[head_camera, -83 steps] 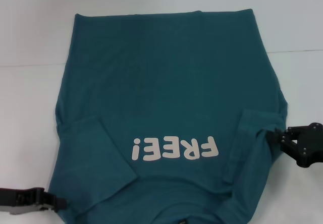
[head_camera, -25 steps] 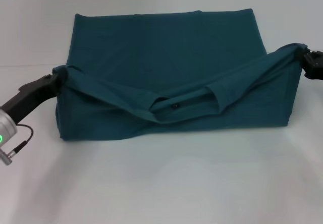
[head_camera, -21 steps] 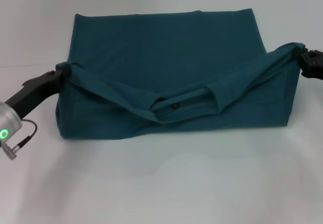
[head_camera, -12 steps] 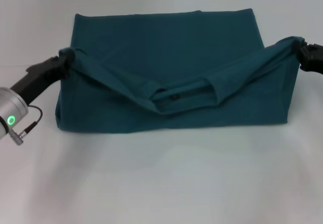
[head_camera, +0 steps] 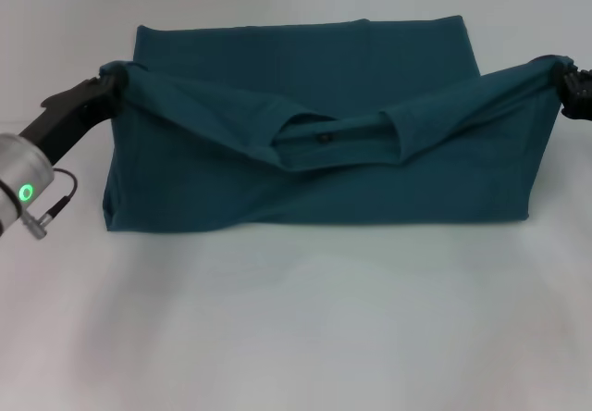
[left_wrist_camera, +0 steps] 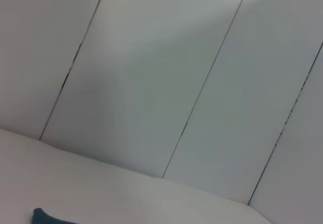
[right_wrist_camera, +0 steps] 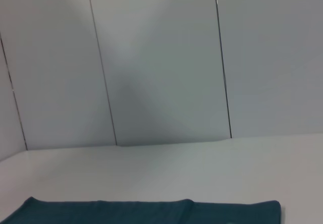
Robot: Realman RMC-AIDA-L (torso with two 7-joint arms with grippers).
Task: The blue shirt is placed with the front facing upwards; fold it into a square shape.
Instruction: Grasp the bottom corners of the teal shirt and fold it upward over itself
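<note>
Above the blue shirt (head_camera: 314,170) on the table (head_camera: 296,337), our left gripper (head_camera: 104,87) and right gripper (head_camera: 564,80), each clamped on a shoulder corner, have carried the collar edge farther toward the hem, deepening the fold.

Blue shirt (head_camera: 314,189) on white table (head_camera: 296,328)
</note>
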